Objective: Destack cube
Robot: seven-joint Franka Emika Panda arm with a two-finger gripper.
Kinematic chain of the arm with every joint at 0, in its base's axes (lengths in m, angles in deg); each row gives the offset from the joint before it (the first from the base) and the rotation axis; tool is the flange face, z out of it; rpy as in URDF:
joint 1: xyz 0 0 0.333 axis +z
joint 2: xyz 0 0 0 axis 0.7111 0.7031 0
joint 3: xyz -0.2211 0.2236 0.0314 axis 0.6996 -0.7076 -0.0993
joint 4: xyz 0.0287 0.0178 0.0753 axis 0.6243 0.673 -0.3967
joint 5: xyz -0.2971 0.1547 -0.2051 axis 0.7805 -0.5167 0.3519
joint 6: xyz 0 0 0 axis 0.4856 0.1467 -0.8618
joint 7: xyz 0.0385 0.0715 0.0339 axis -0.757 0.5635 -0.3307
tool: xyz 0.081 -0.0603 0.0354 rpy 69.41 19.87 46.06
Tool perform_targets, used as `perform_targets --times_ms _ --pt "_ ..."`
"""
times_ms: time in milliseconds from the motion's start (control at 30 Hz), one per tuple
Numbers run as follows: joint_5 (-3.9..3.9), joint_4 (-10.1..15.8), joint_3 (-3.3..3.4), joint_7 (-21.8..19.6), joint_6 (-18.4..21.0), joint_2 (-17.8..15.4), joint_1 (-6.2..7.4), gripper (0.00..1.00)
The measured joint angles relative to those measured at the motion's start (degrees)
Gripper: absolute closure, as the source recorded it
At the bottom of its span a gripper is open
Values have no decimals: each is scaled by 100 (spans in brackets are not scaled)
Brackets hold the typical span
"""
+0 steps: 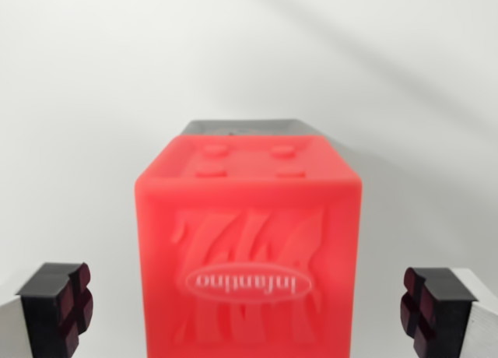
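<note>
A red soft cube (247,245) with embossed "Infantino" lettering fills the middle of the wrist view, with small raised studs on its top face. Behind and beneath it a strip of a dark grey cube (243,128) peeks out. My gripper (247,311) is open. The left fingertip (61,303) stands well off the cube's left side and the right fingertip (432,303) well off its right side. Neither pad touches the red cube. The cube's bottom is cut off by the lower edge of the view.
A plain white surface (85,101) shows above the cubes and to their left and right. A soft diagonal shadow (405,70) runs across the upper right.
</note>
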Motion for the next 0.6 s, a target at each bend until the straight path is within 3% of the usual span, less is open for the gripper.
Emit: perform_targets --times_ms 100,233,400,433,600 --pt "-171 -19 -53 124 -187 197 -9 0" --pt "-337 -45 -128 247 -367 422 -40 0" --pt "-454 -64 -196 333 -481 552 -82 0" --pt "-464 -67 -205 342 -490 562 -87 100" --pt "-470 -72 -212 354 -499 567 -93 100"
